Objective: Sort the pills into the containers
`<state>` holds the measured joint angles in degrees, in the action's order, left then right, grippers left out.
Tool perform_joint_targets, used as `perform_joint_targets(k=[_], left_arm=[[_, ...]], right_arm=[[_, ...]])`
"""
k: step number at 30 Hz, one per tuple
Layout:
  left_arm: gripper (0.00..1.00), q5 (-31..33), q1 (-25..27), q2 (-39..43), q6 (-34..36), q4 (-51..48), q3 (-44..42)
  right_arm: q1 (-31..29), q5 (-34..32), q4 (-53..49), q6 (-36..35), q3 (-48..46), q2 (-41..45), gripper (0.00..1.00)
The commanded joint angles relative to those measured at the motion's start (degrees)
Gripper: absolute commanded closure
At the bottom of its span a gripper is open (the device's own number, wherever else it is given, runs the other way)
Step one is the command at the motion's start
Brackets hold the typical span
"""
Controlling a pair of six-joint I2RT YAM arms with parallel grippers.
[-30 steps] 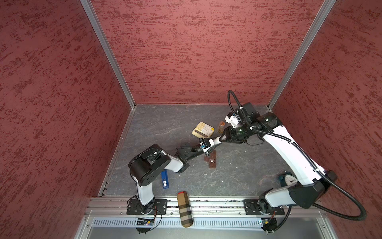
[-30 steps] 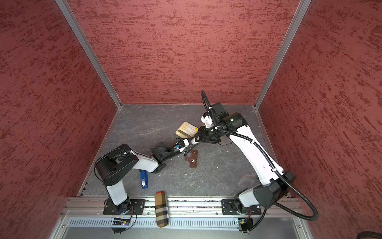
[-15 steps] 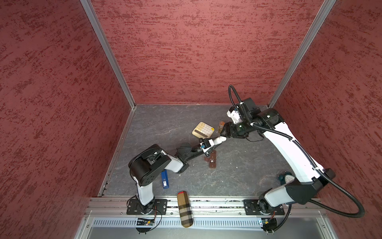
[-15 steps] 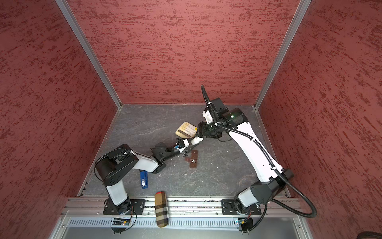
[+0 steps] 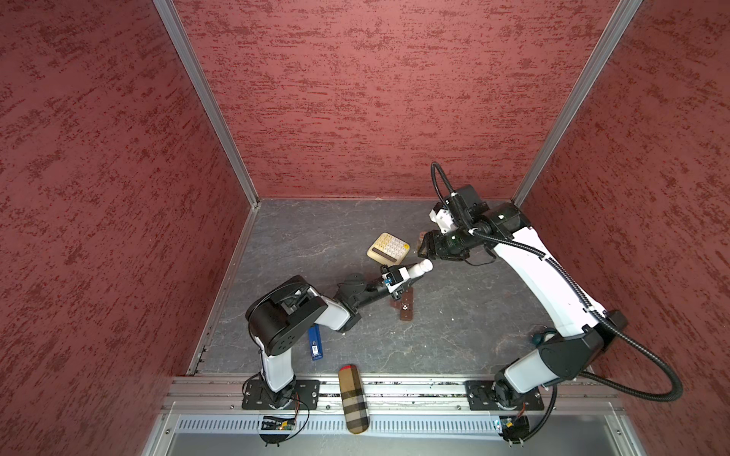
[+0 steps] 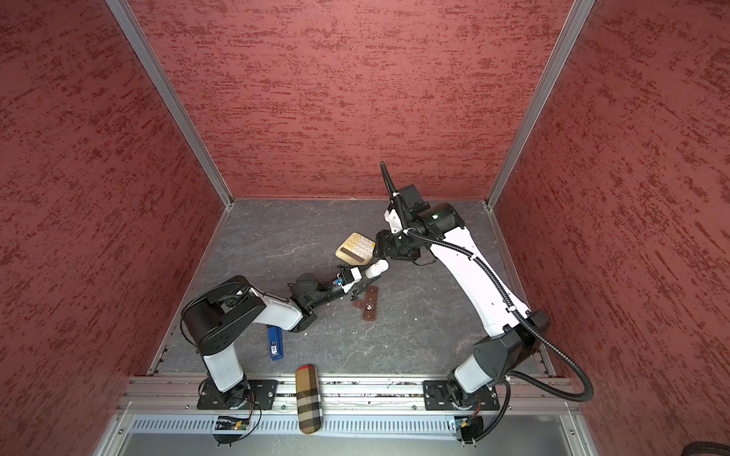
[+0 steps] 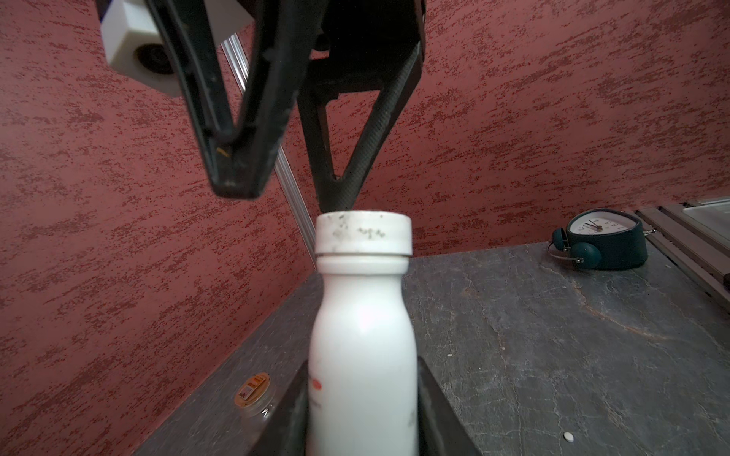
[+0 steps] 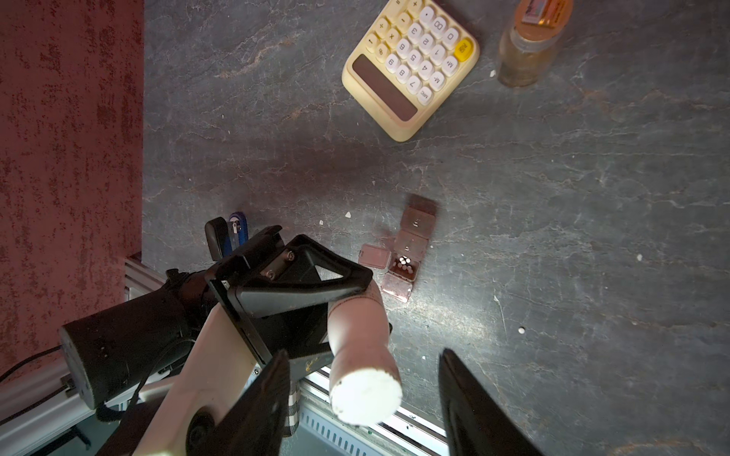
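Note:
My left gripper [image 5: 407,273] [image 7: 362,361] is shut on a small white bottle [image 5: 419,269] [image 6: 376,269] [image 7: 363,316], held off the table with its cap on. My right gripper [image 5: 424,246] [image 8: 363,355] is open; its fingers [image 7: 237,173] stand either side of the cap without touching it. The containers [image 5: 407,306] [image 6: 370,303] [image 8: 412,237] form a brown strip box on the table under the bottle. One compartment is open and holds several white pills [image 8: 405,265]. Loose pills [image 8: 521,330] [image 7: 569,436] lie on the table.
A yellow calculator [image 5: 389,247] [image 8: 411,63] and an amber bottle [image 8: 529,43] [image 7: 253,391] stand behind the strip box. A blue stick [image 5: 315,342] lies near the left arm's base. A plaid case [image 5: 353,398] rests on the front rail. A teal clock [image 7: 600,241] stands front right.
The right gripper's jaws have widened round the white bottle's cap, and its wrist has drawn back a little. The left arm and the bottle have stayed still.

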<state>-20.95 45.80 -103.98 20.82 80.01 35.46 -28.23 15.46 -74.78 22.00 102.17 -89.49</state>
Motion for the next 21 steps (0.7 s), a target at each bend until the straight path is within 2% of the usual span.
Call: perform_joint_targets(k=[1, 13, 21], left_arm=[[1.0, -0.5, -0.2, 0.8, -0.8, 0.9, 0.0], [1.0, -0.7, -0.4, 0.9, -1.1, 0.9, 0.0], [1.0, -0.9, -0.7, 0.5, -1.4, 0.9, 0.6]], right_arm=[[0.4, 1.0, 1.1, -1.1, 0.7, 0.2, 0.39], [0.4, 2.3, 2.1, -1.1, -0.3, 0.2, 0.39], [0.4, 5.9, 2.6, -1.7, -1.6, 0.3, 0.42]])
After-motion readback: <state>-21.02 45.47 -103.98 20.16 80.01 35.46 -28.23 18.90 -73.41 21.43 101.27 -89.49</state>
